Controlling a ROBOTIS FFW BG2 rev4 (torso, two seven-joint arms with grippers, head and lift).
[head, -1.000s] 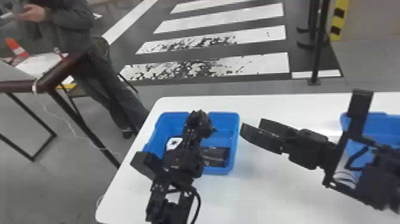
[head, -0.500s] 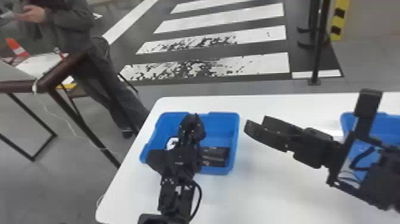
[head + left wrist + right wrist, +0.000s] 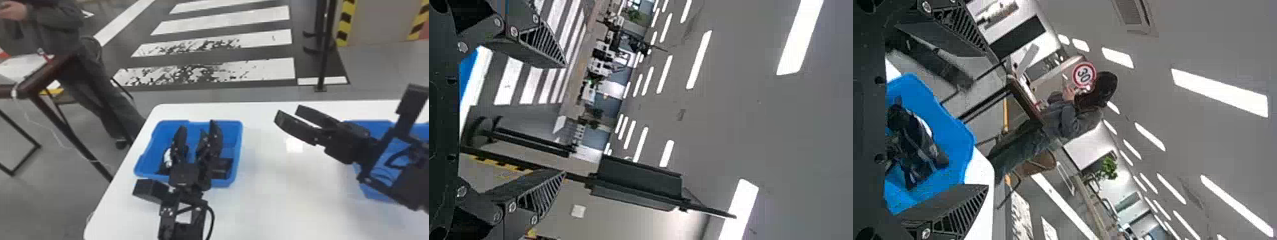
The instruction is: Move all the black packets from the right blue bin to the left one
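**Black packet (image 3: 222,168) in the left blue bin (image 3: 237,150), just beside the left end effector (image 3: 197,131)**

Head view: the left end effector hung over the left bin, fingers parted, with nothing seen between them. The packet lay low in that bin, in its near right part, to the right of the end effector and partly behind it. I could not tell whether the two touched. On the end effector's other side, a dark item with a white patch (image 3: 167,157) sat in the same bin, its kind unclear.

The right end effector (image 3: 289,114) was over the white desk (image 3: 274,204), between the two bins, fingers well apart and empty; it pointed toward the left bin, with the packet off its tip side. Its arm partly hid the right blue bin (image 3: 375,194); contents could not be made out.

Right wrist view: dark shapes overlapped in a blue bin, too jumbled to separate.
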